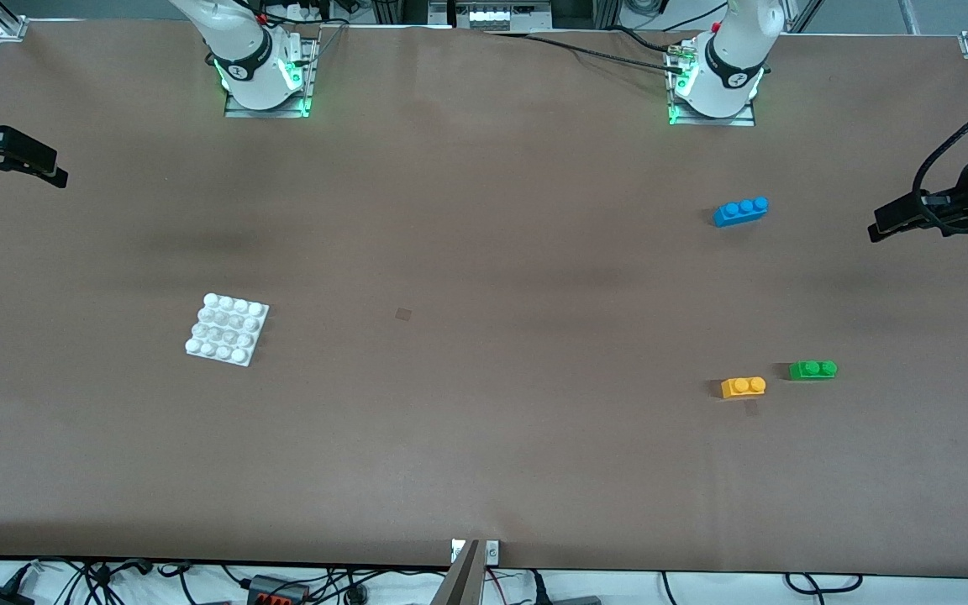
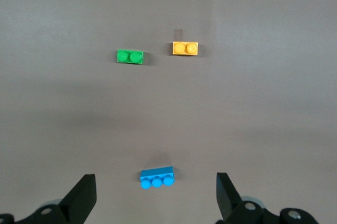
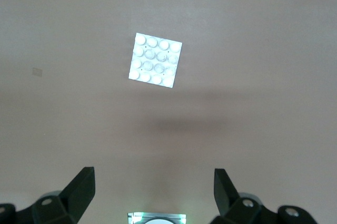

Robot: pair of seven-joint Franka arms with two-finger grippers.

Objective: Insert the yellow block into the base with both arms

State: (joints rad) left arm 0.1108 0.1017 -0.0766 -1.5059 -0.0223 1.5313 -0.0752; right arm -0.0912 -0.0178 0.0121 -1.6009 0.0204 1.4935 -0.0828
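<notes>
The left gripper (image 2: pixel 155 197) hangs high over the table (image 1: pixel 484 437), jaws spread wide and empty; the yellow block (image 2: pixel 185 48) lies below it beside a green brick (image 2: pixel 130 56); the right gripper (image 3: pixel 152 195), also spread and empty, hangs over the base (image 3: pixel 155 60).

Glossy plastic yellow block (image 1: pixel 743 386), white plastic base (image 1: pixel 227 328), matt brown table (image 1: pixel 484 437)

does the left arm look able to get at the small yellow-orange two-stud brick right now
Probably yes. The small yellow-orange two-stud plastic brick lies bare on the brown table at the left arm's end, apart from the green two-stud brick. The left tool is open above the table, nothing between them.
</notes>
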